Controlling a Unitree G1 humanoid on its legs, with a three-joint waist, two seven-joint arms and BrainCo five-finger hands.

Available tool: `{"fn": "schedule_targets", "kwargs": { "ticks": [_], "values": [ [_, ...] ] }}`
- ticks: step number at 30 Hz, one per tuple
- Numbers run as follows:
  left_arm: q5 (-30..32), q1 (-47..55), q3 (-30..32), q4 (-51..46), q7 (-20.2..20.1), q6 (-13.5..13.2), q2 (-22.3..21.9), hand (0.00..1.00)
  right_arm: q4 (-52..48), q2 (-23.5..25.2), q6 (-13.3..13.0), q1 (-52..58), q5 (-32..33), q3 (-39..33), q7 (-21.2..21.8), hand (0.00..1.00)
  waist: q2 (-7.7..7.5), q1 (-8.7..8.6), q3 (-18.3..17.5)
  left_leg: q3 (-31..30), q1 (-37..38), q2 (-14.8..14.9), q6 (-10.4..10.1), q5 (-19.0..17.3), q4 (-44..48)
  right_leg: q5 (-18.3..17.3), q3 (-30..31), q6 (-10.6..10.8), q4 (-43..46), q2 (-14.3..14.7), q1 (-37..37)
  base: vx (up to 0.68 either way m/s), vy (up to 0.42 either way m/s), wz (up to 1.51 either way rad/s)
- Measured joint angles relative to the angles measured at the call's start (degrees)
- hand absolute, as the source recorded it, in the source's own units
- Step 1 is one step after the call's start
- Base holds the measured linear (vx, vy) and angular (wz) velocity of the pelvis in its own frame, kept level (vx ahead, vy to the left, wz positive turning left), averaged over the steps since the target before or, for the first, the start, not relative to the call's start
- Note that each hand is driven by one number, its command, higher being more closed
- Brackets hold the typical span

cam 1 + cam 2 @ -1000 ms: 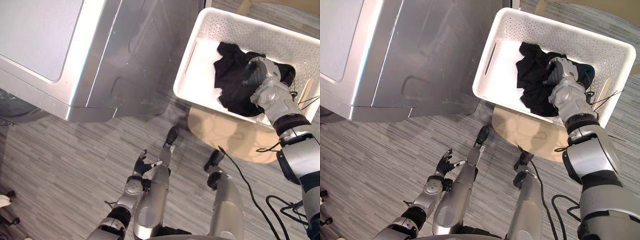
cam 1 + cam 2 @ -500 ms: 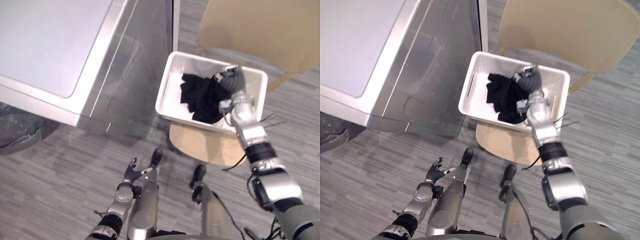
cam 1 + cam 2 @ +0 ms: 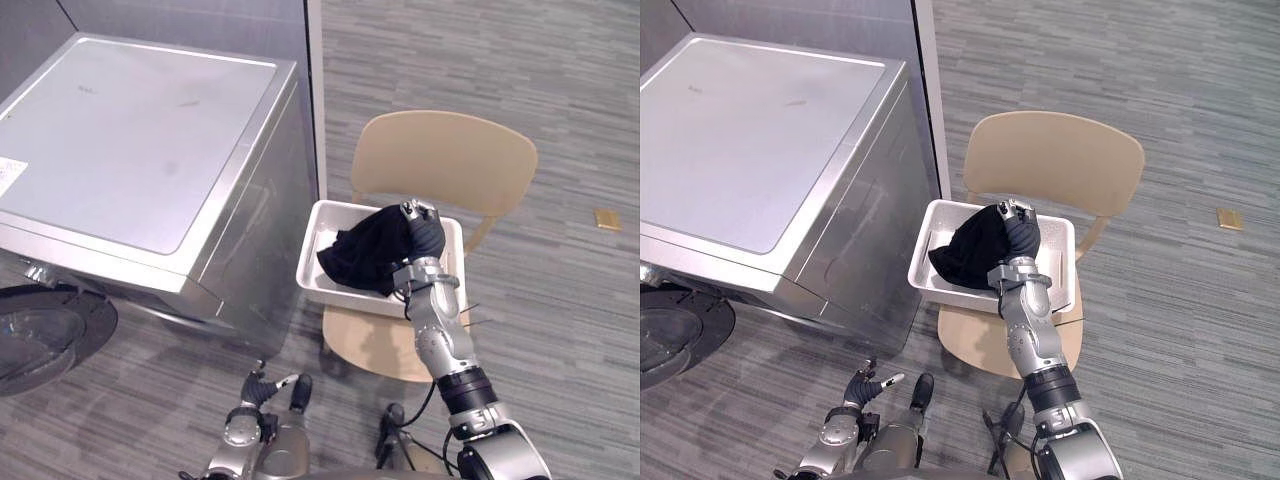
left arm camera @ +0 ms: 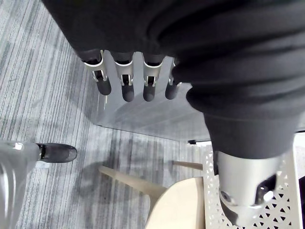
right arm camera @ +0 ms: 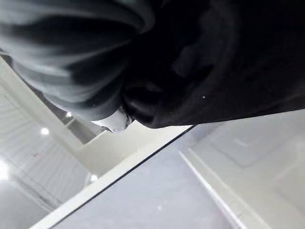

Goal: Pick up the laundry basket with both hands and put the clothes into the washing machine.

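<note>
The right hand [image 3: 424,232] is raised over the basket [image 3: 318,232], its fingers closed into a bunch of black clothes [image 3: 362,256]. The cloth hangs from that grip down and towards the washing machine [image 3: 140,150]. Its lower folds lie within the basket's rim, though whether they rest on the basket's bottom cannot be told.

The white basket sits on the seat of a tan chair [image 3: 440,160], with one short end just beside the machine's silver side wall and only a narrow gap between them. Its near long edge lies back from the seat's front edge, and the backrest rises behind its far edge.

The machine's flat lid is shut. At its front, low by the floor, the round door [image 3: 40,335] stands swung open.

The left hand [image 3: 256,392] hangs low, close to the robot. Its fingers [image 4: 124,86] are straight and relaxed and hold nothing.

Striped grey floor [image 3: 560,300] lies open to the right of the chair and in front of it. A small tan thing [image 3: 606,218] lies well apart on that side.
</note>
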Motion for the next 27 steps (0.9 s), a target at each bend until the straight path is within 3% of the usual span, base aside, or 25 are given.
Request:
{"fn": "schedule_targets", "kwargs": {
  "ticks": [5,11,14,15,16,18,19,21,22,23,24,25,26,27],
  "values": [
    [-0.15,3.87,-1.27,-5.12,0.06,0.03,0.30,0.00,-4.31,1.21,-1.09,3.15,9.37,3.61,2.04,1.00,-0.40,-1.10,-2.36,0.70,0.38,-0.23,0.50,-0.34,-0.17,1.46,1.50,0.17,-2.88,0.01,1.29,0.00,0.013,-0.07],
    [-2.39,6.30,-3.32,-14.67,0.61,-0.12,0.28,0.00,-10.48,3.65,-3.74,1.83,15.84,10.02,3.76,1.00,-0.62,0.36,-2.47,6.92,0.95,0.74,0.53,-0.39,0.08,4.05,7.81,-0.59,-1.58,0.79,-2.47,-0.01,0.005,-0.56],
    [-3.62,4.63,-4.11,-20.33,1.80,-0.70,0.10,0.00,-10.70,5.11,-4.84,1.34,18.56,10.39,3.84,1.00,-0.46,-0.07,-2.31,6.65,1.27,0.73,1.20,0.13,0.08,-1.54,8.19,0.28,9.09,0.01,-6.27,-0.07,-0.033,0.16],
    [-3.64,3.95,-4.36,-22.84,2.48,-1.17,0.11,0.00,-11.76,5.17,-5.44,1.26,19.63,10.53,3.84,1.00,-0.25,-0.13,-2.18,5.21,1.16,0.74,1.91,0.31,0.09,-5.69,9.74,-0.58,17.53,-0.44,-8.27,-0.07,-0.140,1.05],
    [-4.01,3.70,-4.75,-26.65,3.05,-2.32,0.21,0.00,-13.98,5.27,-7.20,1.02,20.10,11.18,3.83,1.00,-0.37,-0.74,-2.05,2.52,1.17,0.24,1.92,0.66,0.89,-12.08,11.53,-2.07,32.36,-1.70,-9.81,-0.05,-0.173,1.25],
    [-4.17,5.07,-4.29,-31.78,4.19,-3.09,0.31,0.00,-16.02,5.85,-7.94,0.00,20.08,12.56,3.83,1.00,-1.13,-0.83,-2.14,-0.57,0.39,-0.85,1.72,0.48,2.63,-14.51,14.14,-1.39,38.57,-3.69,-7.48,-0.02,-0.257,1.14],
    [-4.22,6.97,-3.66,-36.24,5.05,-3.52,0.03,0.00,-18.89,6.22,-8.06,-0.75,19.93,14.13,3.85,1.00,-1.63,0.61,-2.25,-1.56,-1.02,-1.14,1.65,0.40,3.73,-17.67,15.44,0.54,35.50,-3.36,-5.45,-0.07,-0.326,0.64],
    [-4.75,9.02,-3.56,-40.67,5.38,-4.38,-0.59,0.00,-22.23,6.47,-8.25,-1.56,19.69,15.23,3.90,1.00,-1.54,2.49,-2.23,-1.52,-3.00,-1.05,1.67,0.39,4.33,-22.15,13.68,1.11,29.95,-2.94,-3.65,-0.14,-0.314,0.13],
    [-4.75,9.36,-3.94,-42.09,5.62,-4.73,-1.39,0.00,-23.64,6.37,-8.64,-1.82,19.27,15.12,3.89,1.00,-0.96,3.18,-2.05,-1.87,-4.49,-0.55,1.66,0.41,5.03,-23.97,12.45,0.80,28.25,-2.52,-3.65,-0.23,-0.314,0.28],
    [-4.76,9.81,-5.35,-43.82,6.43,-4.78,-2.49,0.00,-24.25,6.19,-10.08,-1.74,19.32,14.81,3.71,1.00,0.98,2.95,-2.21,-2.91,-6.82,0.77,1.72,0.53,6.69,-23.53,10.15,0.14,28.88,-0.94,-4.41,-0.20,-0.211,0.48],
    [-4.74,10.03,-6.96,-45.92,6.69,-4.80,-2.59,0.00,-24.27,6.01,-10.87,-1.58,19.34,13.97,3.44,1.00,1.23,2.58,-2.25,-3.51,-7.90,1.02,2.29,0.30,7.31,-24.10,8.72,-0.74,30.20,-0.69,-5.47,-0.29,-0.273,0.98],
    [-4.70,9.67,-9.47,-49.40,6.90,-4.88,-2.72,0.00,-24.36,4.99,-11.63,-1.54,19.31,12.26,2.41,1.00,1.42,1.41,-2.29,-2.62,-9.12,1.46,8.55,-4.69,6.62,-24.17,5.69,-1.95,30.76,-0.53,-5.52,-0.19,-0.195,1.01],
    [-4.62,8.90,-10.76,-51.51,7.02,-5.11,-2.53,0.00,-24.57,4.47,-12.10,-1.70,19.26,11.25,1.66,1.00,1.02,0.82,-2.30,-0.42,-9.57,2.10,9.91,-8.62,5.83,-22.88,3.93,-3.03,28.93,-1.46,-5.44,-0.16,-0.176,0.99],
    [-4.62,8.28,-11.37,-52.83,7.17,-5.41,-2.62,0.00,-24.58,4.45,-12.35,-2.00,19.24,10.53,1.33,1.00,0.51,0.43,-2.18,2.54,-10.72,2.17,9.06,-8.46,7.12,-22.20,2.95,-3.53,28.08,-2.09,-5.71,-0.09,-0.041,0.72]
  ]
}}
